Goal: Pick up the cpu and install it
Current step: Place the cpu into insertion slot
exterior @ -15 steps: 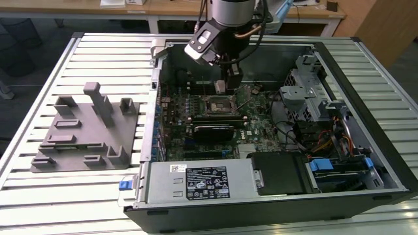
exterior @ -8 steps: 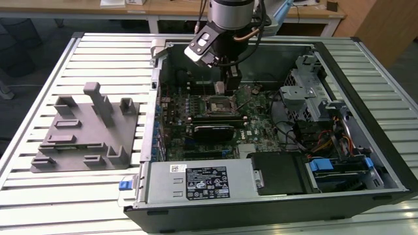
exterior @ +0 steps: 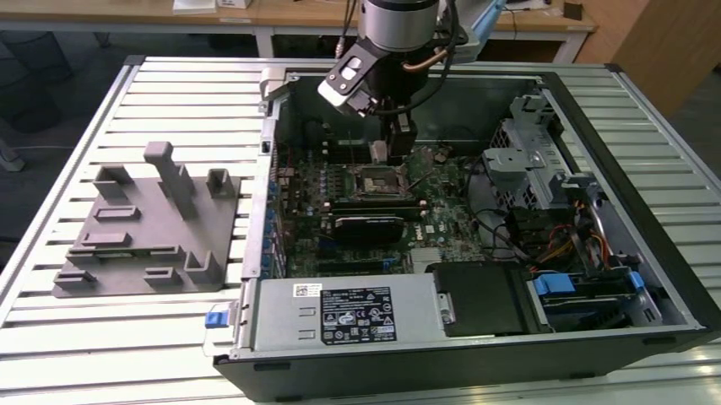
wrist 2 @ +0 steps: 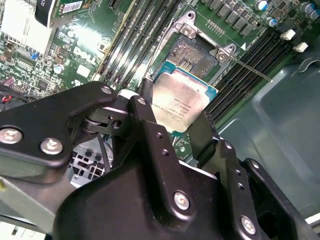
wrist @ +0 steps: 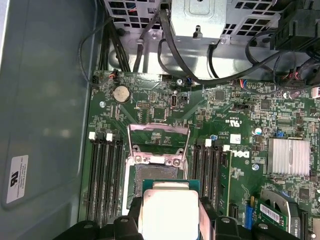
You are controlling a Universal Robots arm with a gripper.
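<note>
I am viewing the black two-finger gripper [wrist 2: 176, 119] inside the open black metal computer case [exterior: 631, 126]. Its fingers [wrist 2: 147, 107] are clamping the small flat square cpu with the pale silver-grey metal top [wrist 2: 184, 97] by two opposite edges. In both wrist views the cpu is sitting between the finger pads with its metal top facing the cameras.

In the exterior view, the arm is reaching down into the case from above. The gripper is hanging over the green motherboard [exterior: 445, 211], close above the square black processor socket with the metal rim [exterior: 377, 180].

In the first wrist view, the socket's hinged metal load plate [wrist: 159, 134] is standing raised and the socket opening is lying uncovered. The cpu is overlapping the near edge of that opening. The cpu is not touching the socket but hanging above it.

The large grey moulded plastic holder block [exterior: 147, 228] is resting on the slatted aluminium table [exterior: 67, 126]. It is lying on the exterior view's left, just beside the case and well apart from the gripper.
</note>
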